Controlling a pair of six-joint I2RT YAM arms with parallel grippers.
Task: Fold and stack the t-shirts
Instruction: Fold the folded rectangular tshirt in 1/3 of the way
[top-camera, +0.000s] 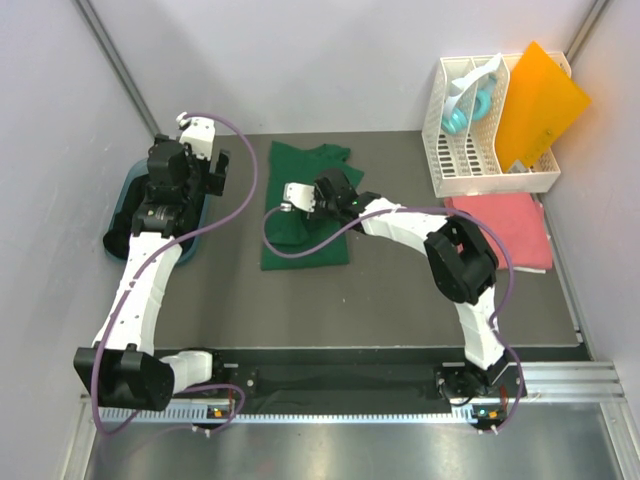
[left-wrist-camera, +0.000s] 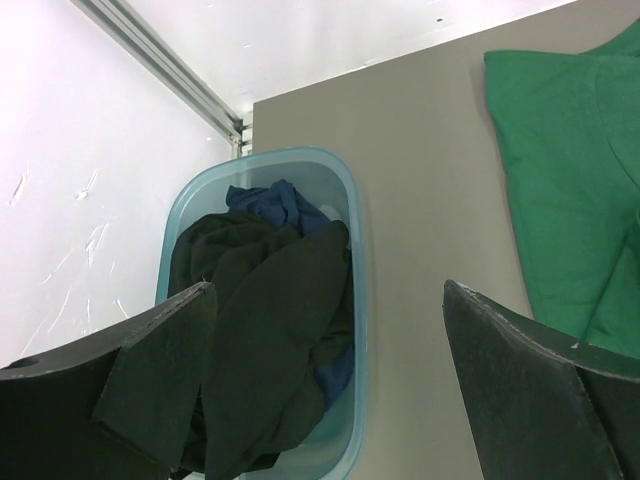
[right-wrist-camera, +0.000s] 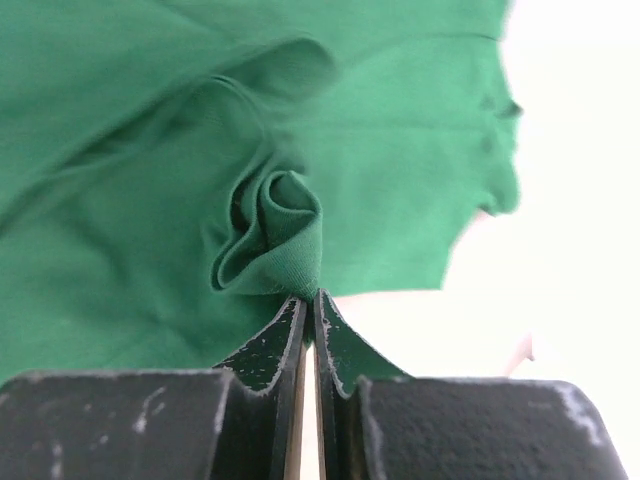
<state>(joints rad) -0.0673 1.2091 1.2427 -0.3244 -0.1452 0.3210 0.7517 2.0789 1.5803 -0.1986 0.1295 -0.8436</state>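
Overhead: dark green t-shirt (top-camera: 305, 225) lies mid bench (top-camera: 400, 290), part-folded; coral t-shirt (top-camera: 505, 225) far right.

Left wrist: left claw (left-wrist-camera: 328, 300) spread wide, empty, above bin (left-wrist-camera: 352, 200) w/ dark t-shirts (left-wrist-camera: 260, 330).

Right wrist: right claw (right-wrist-camera: 310, 300) pinches a bunch of green cloth. Looks like the fold step; next needs that edge carried across, flat.

Right claw (top-camera: 297, 203) sits over dark green t-shirt (top-camera: 300, 165).

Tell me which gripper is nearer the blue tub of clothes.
Left. The left gripper hangs open right by the blue tub; the right gripper is mid-table, shut on the green t-shirt.
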